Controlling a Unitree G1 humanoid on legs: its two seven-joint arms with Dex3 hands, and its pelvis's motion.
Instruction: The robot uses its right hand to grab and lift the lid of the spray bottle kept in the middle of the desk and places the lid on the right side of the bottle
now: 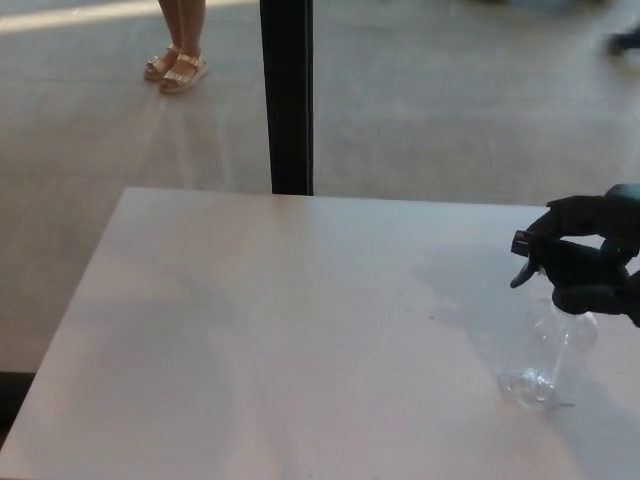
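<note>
A clear spray bottle (556, 355) stands upright on the white desk (270, 330), near its right edge. Its black trigger lid (533, 256) still sits on the bottle's neck, nozzle pointing left. My right hand (596, 258) comes in from the right edge and wraps the lid, with one finger curled over its top and another under it by the neck. The rear of the lid is hidden by the hand. My left hand does not show.
A black pillar (287, 95) rises behind the desk's far edge. A person's sandalled feet (176, 68) stand on the grey floor at the top left. A blurred dark shape (625, 40) is at the top right.
</note>
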